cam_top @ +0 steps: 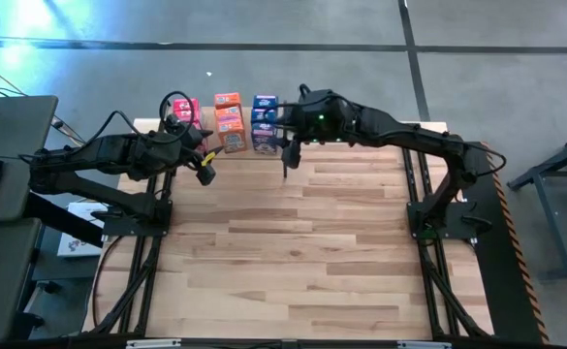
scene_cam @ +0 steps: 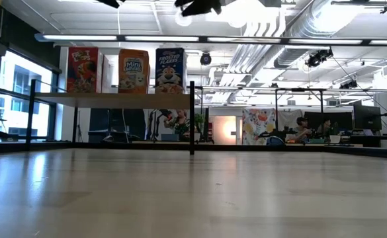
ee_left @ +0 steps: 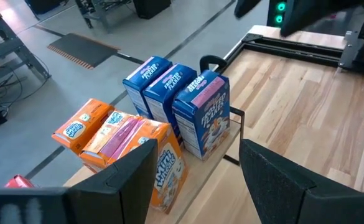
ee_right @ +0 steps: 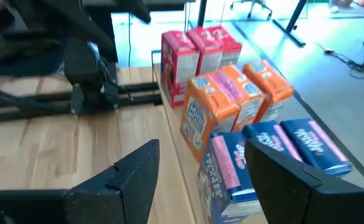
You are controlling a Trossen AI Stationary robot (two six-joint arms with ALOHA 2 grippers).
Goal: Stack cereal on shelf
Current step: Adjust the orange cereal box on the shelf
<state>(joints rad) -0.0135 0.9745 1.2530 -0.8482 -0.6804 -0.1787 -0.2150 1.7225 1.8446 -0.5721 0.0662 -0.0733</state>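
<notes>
Both hands, left hand (cam_top: 205, 171) and right hand (cam_top: 286, 153), hover released and empty above the bench (cam_top: 293, 252) (near the shelf (scene_cam: 114, 100)), where all cereal (cam_top: 229, 121) stands in rows.

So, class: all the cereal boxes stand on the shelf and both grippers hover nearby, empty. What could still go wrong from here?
1. The blue boxes stand close to the shelf edge; a nudge from the right gripper just beside them might tip one off.
2. The left gripper hangs open close to the pink-red boxes; swinging away carelessly could topple that row.
3. The orange boxes sit between the others with only small gaps, so one fall may knock neighbours.
</notes>
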